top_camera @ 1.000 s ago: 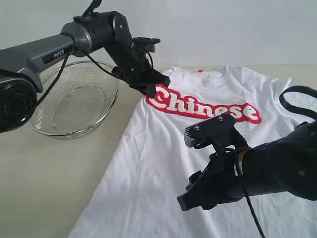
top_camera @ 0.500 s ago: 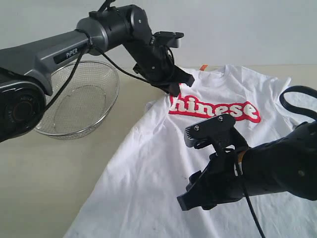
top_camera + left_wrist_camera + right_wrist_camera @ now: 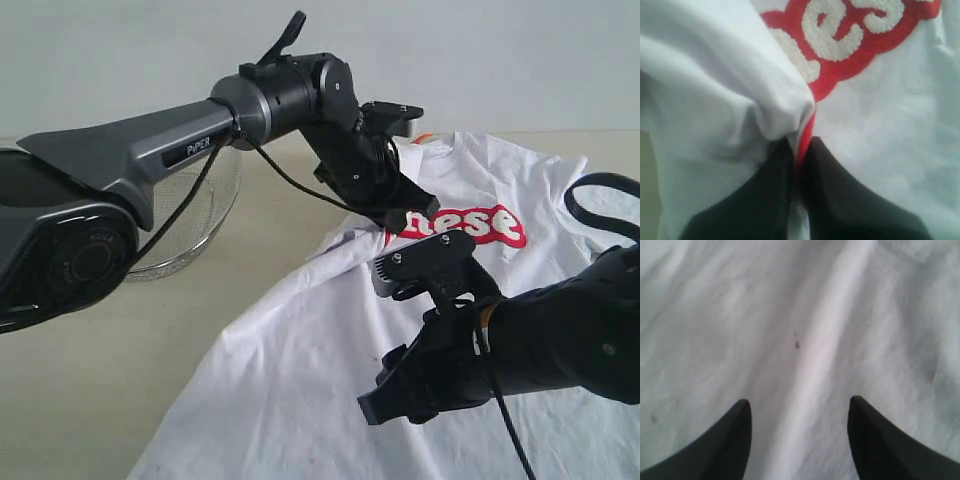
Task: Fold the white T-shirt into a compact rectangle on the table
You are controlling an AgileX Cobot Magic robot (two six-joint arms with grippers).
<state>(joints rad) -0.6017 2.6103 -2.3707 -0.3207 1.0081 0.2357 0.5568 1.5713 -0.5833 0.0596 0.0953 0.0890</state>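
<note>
Nearer than the red band (image 3: 470,226), your right claw (image 3: 380,398) hangs half open above the white T-shirt (image 3: 290,370), which lies on the table (image 3: 90,400). At the band's edge your left claw (image 3: 400,212) pinches a raised fold. Pull hard and that thin pinch may slip, dropping it crooked.

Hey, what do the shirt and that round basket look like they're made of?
White T-shirt: soft matte knit cloth, probably cotton; it creases and drapes. Basket: thin bare wire mesh, likely steel; see-through with a shiny rim.
</note>
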